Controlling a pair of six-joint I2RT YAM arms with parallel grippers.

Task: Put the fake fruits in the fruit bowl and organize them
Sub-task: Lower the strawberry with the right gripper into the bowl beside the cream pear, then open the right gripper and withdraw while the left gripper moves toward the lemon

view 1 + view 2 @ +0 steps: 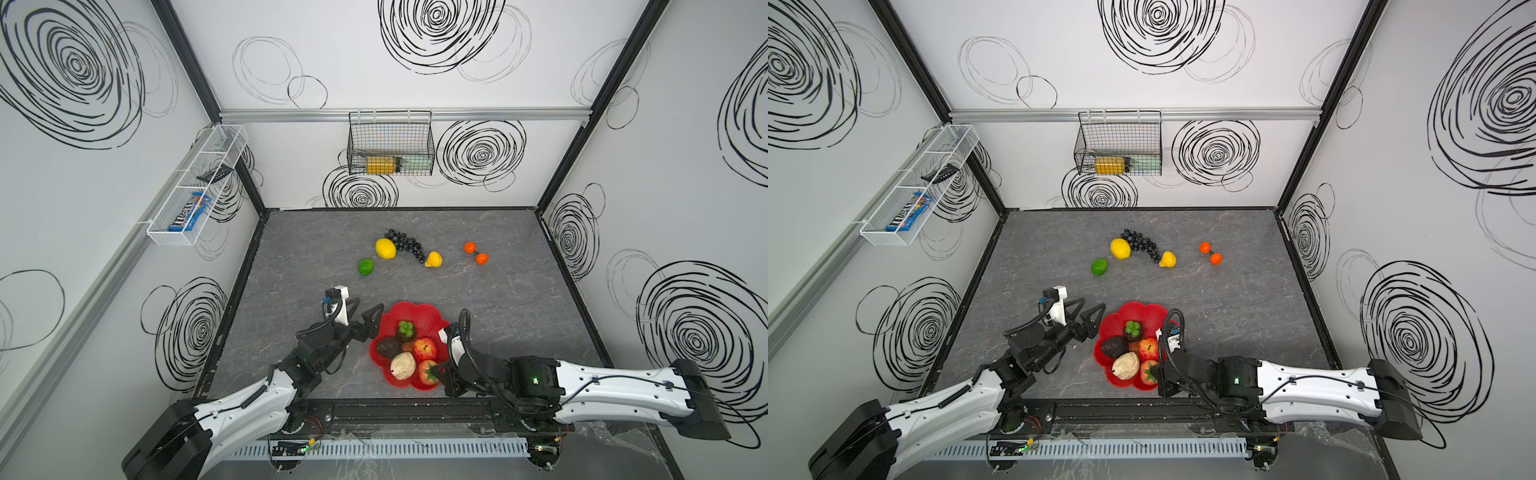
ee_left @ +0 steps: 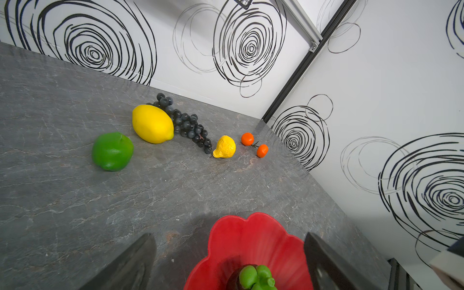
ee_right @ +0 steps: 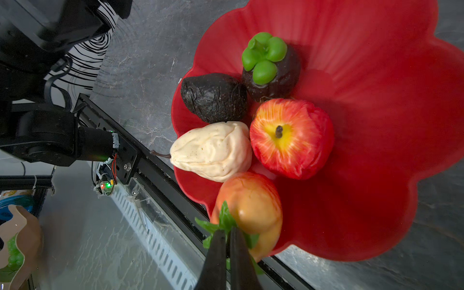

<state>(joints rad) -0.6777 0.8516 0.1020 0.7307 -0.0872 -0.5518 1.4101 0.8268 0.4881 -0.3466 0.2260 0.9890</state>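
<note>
Orange-red fruit lay at the edge of the bowl (image 3: 376, 100), right tool (image 3: 228, 232) pinching its leaves, seemingly to seat it beside the apple (image 3: 291, 138); left tool (image 1: 368, 309) stood spread by the rim

Bare table (image 1: 419, 282) between fruit bowl (image 1: 417, 308) and lime (image 1: 366, 266)
</note>
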